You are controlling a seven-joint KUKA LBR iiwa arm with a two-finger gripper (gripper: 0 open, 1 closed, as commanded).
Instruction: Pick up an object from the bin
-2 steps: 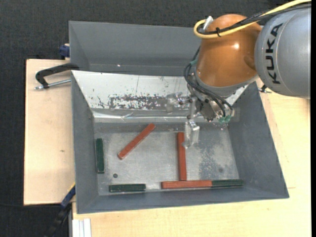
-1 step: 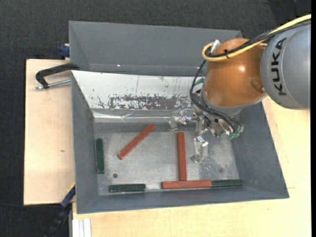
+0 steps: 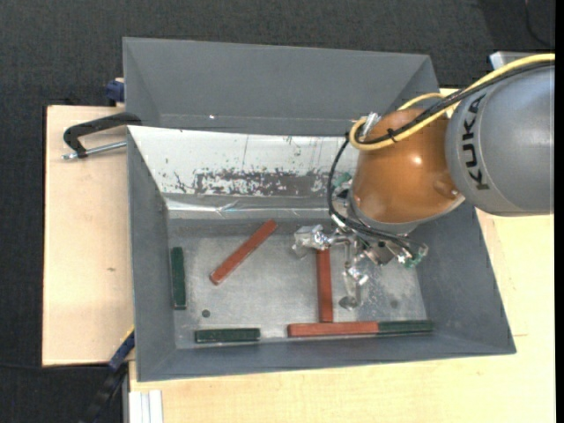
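Lying farthest left of the gripper [image 3: 354,278]: a dark green stick [image 3: 179,278] ran lengthwise along the left wall of the grey bin [image 3: 145,236], well apart from the tool
Down-left of it: a short green stick [image 3: 227,334] lay along the front wall, also well apart
Left of it: a slanted red-brown stick [image 3: 244,251] lay on the floor, its upper end pointing toward the tool
Just left of it: a straight red-brown stick [image 3: 324,285] ran front to back, the nearest thing; whether they touched could not be told
Below it: a flat red-brown stick [image 3: 333,329] lay along the front wall, meeting the straight one's lower end
The gripper itself: it hung low over the floor, right of centre; whether it was apart or together could not be told
Above it: the orange cover [image 3: 401,179] sat on the wrist
Down-right of it: a right-hand green stick [image 3: 405,327] lay along the front wall, touching the flat stick's end
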